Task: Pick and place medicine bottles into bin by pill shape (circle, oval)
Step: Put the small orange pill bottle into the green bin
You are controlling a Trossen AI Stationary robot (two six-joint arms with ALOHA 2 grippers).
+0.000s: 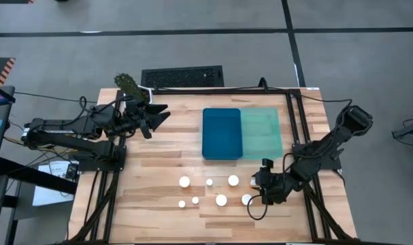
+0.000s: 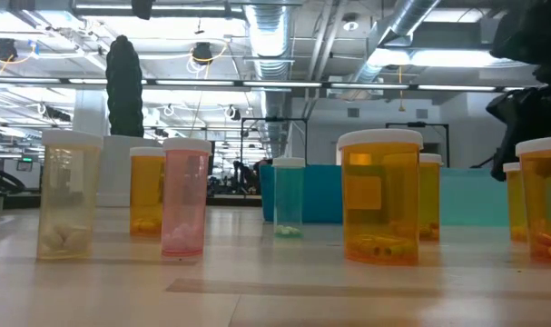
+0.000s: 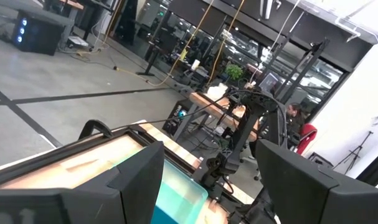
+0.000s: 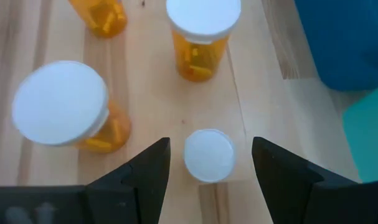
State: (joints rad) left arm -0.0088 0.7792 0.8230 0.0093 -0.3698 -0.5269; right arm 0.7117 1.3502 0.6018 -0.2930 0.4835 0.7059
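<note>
Several small bottles with round white caps stand upright on the wooden table near its front edge, among them one wide-capped bottle (image 1: 233, 180) and another (image 1: 246, 199). In the low view most are amber (image 2: 380, 195), one is pink (image 2: 186, 195), and one is clear (image 2: 69, 195). My right gripper (image 1: 256, 185) is open and low over the right end of the group. In the right wrist view its fingers (image 4: 152, 171) stand on either side of a narrow white-capped bottle (image 4: 209, 155) without touching it. My left gripper (image 1: 157, 116) is open and empty, raised at the table's far left.
A dark blue tray (image 1: 222, 133) and a teal tray (image 1: 262, 133) sit side by side at the table's far middle. Amber bottles (image 4: 61, 106) (image 4: 204, 31) stand close around the right gripper. Black frame rails (image 1: 298, 116) run along the table's right side.
</note>
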